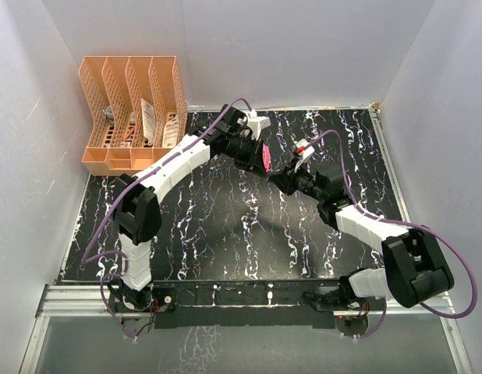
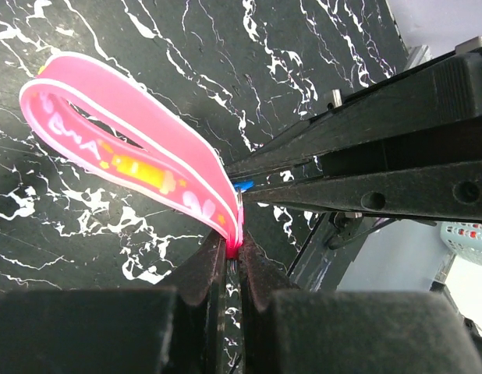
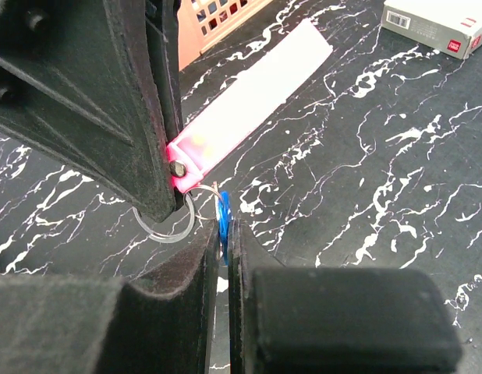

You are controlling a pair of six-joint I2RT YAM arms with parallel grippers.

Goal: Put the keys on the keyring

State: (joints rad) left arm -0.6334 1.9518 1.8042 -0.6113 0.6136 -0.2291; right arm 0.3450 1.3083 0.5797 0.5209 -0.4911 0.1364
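The keyring is a pink-red strap (image 2: 132, 156) with a thin ring (image 3: 167, 226) at its end. My left gripper (image 2: 233, 253) is shut on the strap's ring end and holds it above the table; it shows in the top view (image 1: 260, 160) at the table's middle back. My right gripper (image 3: 224, 234) is shut on the blue-headed key (image 3: 223, 212), edge-on, its tip touching the ring beside the left fingers (image 3: 108, 101). In the top view the right gripper (image 1: 278, 176) meets the strap (image 1: 266, 158). The whitish-silver key is out of view.
An orange file rack (image 1: 132, 109) stands at the back left of the black marbled table (image 1: 225, 226). A white box (image 3: 436, 23) lies on the table beyond the grippers. Purple cables (image 1: 97, 234) loop along both arms.
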